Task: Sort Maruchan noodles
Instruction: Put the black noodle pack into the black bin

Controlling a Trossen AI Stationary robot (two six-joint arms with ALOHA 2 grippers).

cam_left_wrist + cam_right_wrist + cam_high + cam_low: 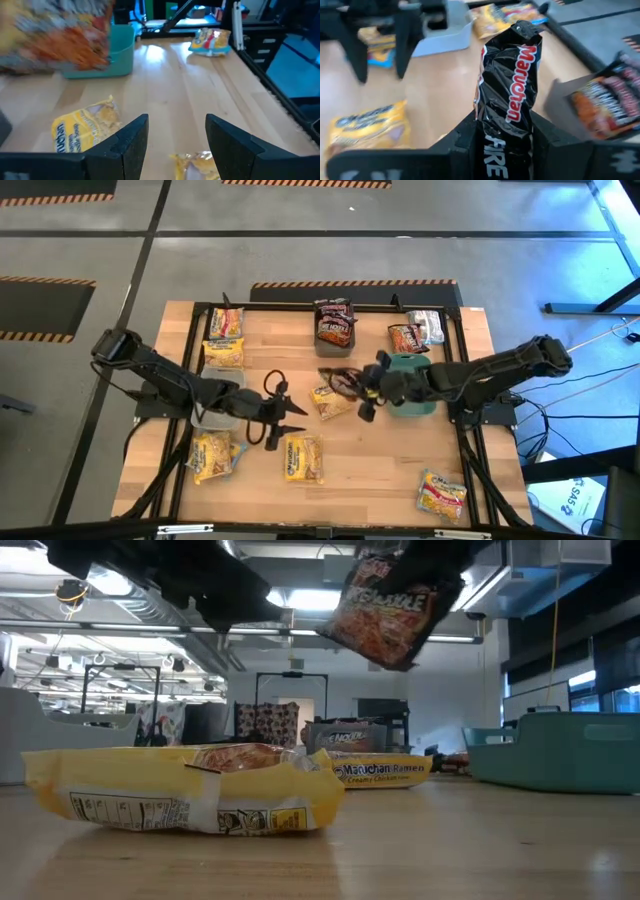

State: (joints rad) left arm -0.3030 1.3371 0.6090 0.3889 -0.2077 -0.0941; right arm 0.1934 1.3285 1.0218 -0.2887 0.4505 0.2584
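The right hand (502,132) is clenching a dark Maruchan packet (507,85) and holding it up over the middle of the table (380,470), just beside the teal bin (415,400). The left hand (285,415) is hanging near table centre with its fingers spread and nothing in them.

Progress-wise I'd say it's partway. A couple of dark packets are sitting in the grey bin at the far edge (335,330), and some yellow ones (222,352) are gathering by the left-side bin. Still loose: a yellow packet under the lifted one (330,402), two yellow ones near the front left (300,457), one at the front right corner (442,493), plus a red and a silver one at the far right (412,335).

The overhead view is giving the whole layout, but the lifted packet is just a dark blob there. The right wrist view is showing the red "Maruchan" lettering and the grip itself. The low view is confirming it's well clear of the table (385,610).
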